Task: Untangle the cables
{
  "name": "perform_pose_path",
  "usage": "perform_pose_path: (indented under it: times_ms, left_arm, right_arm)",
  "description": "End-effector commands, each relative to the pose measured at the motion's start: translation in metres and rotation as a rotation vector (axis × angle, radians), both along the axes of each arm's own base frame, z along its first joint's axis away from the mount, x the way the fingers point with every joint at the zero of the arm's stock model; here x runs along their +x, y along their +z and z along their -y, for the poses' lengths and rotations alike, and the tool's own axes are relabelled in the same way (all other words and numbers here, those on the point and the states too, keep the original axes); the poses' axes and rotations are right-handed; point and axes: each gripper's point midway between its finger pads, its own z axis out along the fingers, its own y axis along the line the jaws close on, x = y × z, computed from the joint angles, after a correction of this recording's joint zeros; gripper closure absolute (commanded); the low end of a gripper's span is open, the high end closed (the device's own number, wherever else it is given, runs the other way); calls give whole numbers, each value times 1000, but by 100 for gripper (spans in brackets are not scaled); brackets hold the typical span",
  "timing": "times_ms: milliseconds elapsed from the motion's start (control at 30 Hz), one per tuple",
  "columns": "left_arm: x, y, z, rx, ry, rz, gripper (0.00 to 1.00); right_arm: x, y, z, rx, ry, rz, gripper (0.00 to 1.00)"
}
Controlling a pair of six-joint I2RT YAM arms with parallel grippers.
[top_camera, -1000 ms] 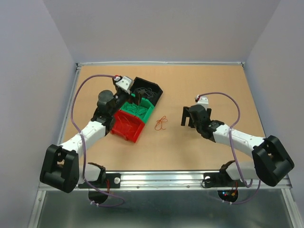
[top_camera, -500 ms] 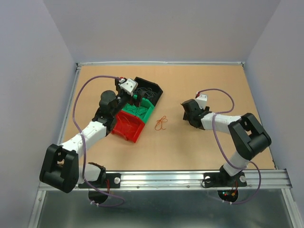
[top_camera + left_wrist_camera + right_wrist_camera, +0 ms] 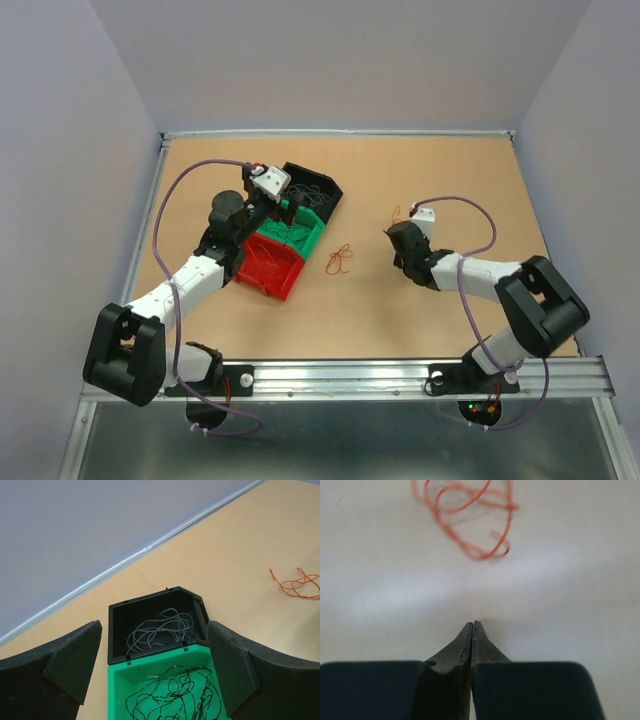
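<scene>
Right fingers (image 3: 461, 650) now closed, orange cable (image 3: 340, 260) diagonal

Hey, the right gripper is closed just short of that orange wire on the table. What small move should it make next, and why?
Probably open the right gripper and ease it forward over the orange wire. Its jaws are pressed together with nothing between them, and the wire lies loose on the table just ahead, untouched.

Three bins (image 3: 268, 265) stand in a row at the surface's (image 3: 450, 180) left; a loose cable (image 3: 340, 260) lies between them and the right end effector (image 3: 398, 240).
</scene>
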Motion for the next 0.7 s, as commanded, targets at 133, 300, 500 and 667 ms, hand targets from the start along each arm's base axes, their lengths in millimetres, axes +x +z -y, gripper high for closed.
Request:
perform_pose_path:
  times_ms: [133, 300, 500, 667]
  left_arm:
    - [-1, 40, 0, -23, 4, 114, 2]
    - [2, 45, -10, -59, 57, 132, 3]
    - [-2, 44, -8, -64, 33, 137, 3]
    - [0, 42, -9, -61, 41, 132, 3]
  right_arm:
    - [-41, 71, -103, 386, 486, 263, 99]
    - [-35, 83, -97, 343, 419, 302, 85]
    - [-1, 82, -40, 68, 77, 284, 0]
    - [32, 87, -20, 25, -23, 275, 0]
